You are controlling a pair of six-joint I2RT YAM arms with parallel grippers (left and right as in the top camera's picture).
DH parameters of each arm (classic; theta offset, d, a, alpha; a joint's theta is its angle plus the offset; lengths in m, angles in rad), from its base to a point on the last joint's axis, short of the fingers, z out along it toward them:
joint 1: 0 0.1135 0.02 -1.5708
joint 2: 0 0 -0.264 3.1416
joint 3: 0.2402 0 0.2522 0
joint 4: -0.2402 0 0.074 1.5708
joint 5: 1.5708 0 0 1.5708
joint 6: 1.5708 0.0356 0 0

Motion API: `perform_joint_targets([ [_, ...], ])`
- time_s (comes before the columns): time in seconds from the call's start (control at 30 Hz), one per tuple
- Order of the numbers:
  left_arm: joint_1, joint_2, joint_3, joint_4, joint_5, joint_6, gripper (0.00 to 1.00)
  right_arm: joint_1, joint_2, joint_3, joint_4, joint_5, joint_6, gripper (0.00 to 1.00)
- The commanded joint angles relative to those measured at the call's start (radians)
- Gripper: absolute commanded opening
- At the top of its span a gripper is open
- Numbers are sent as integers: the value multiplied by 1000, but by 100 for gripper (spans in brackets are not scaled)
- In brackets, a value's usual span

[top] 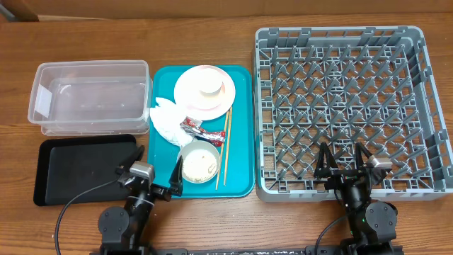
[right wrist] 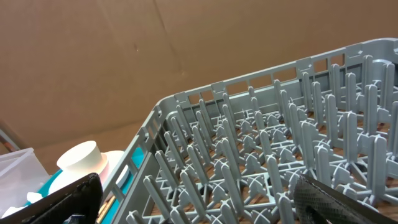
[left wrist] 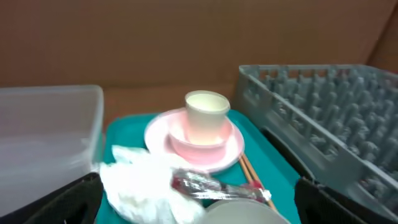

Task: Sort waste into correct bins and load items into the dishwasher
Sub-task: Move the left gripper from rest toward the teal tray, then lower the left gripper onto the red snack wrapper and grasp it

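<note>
On the teal tray [top: 241,127] stand a pale pink plate [top: 191,95] with a small white cup [top: 210,86] on it, a crumpled white napkin [top: 167,119], a red-and-white wrapper [top: 199,130], wooden chopsticks [top: 223,149] and a whitish bowl [top: 199,166]. In the left wrist view the cup [left wrist: 206,112], plate [left wrist: 161,134], napkin [left wrist: 140,186], wrapper [left wrist: 214,186] and bowl rim [left wrist: 242,214] lie ahead. My left gripper [top: 152,173] is open and empty at the tray's front left. My right gripper [top: 345,161] is open and empty over the front edge of the grey dish rack [top: 340,42], whose pegs [right wrist: 261,155] fill the right wrist view.
A clear plastic tub [top: 88,95] stands at the back left. A flat black tray [top: 78,168] lies in front of it. The tub's wall [left wrist: 50,137] shows at the left of the left wrist view, the rack [left wrist: 323,118] at its right.
</note>
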Motion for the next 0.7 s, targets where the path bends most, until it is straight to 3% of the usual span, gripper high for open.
perform_joint_targets([
  [0.0,-2,30,184,-87,69,-53,100,2,-8,-10,6,12,-7,100],
  [0.27,-2,440,756,-481,72,0,100,2,-8,-10,6,12,-7,100],
  [0.43,-2,773,1067,-763,168,0,100,2,-8,-10,6,12,-7,100],
  [0.67,0,1023,1173,-771,330,0,100,2,-8,-10,6,12,-6,100],
])
